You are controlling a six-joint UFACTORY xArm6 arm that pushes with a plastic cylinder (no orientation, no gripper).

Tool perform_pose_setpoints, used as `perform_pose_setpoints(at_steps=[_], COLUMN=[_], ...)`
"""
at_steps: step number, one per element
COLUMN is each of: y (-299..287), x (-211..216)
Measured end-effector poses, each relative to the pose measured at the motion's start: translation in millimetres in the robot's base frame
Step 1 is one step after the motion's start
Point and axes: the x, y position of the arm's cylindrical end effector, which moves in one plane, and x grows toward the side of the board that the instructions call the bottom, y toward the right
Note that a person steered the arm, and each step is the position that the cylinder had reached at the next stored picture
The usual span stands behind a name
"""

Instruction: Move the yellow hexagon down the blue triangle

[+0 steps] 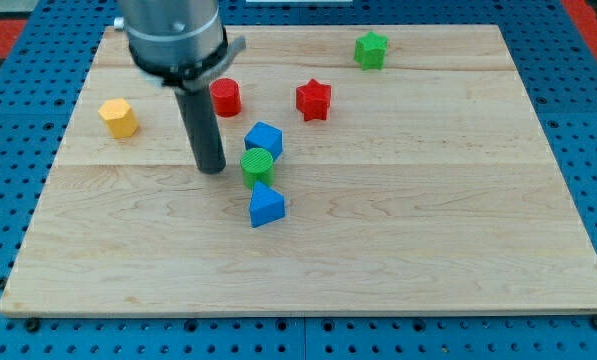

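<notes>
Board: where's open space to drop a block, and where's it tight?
Open: the wooden board right of the red star, and the bottom strip below the blue triangle. Also between yellow hexagon and my tip. Tight: blue cube, green cylinder, blue triangle stacked closely; red cylinder nearby.

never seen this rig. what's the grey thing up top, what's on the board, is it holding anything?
One camera view, mounting unknown. The grey cylinder is a robot arm's end; it carries a straight dark rod, no gripper, so nothing is held. It pushes blocks with my tip, now resting on the wooden board, left of the green cylinder. A blue cube sits just above that cylinder, the blue triangle just below. The yellow hexagon lies apart at the view's left. Further up: a red cylinder, red star, green star.
</notes>
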Motion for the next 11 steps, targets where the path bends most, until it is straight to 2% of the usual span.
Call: perform_pose_setpoints(at_steps=[1,2,4,5,6,7,8,9,10,11], y=[2.3,-33.3,-58.6,-131.0,-135.7,-98.3,-99.8,-120.9,-87.1,-47.4], x=[-26.0,-39.5,-67.0,-97.5,-61.7,0.7,36.4,26.2,84.8,120.0])
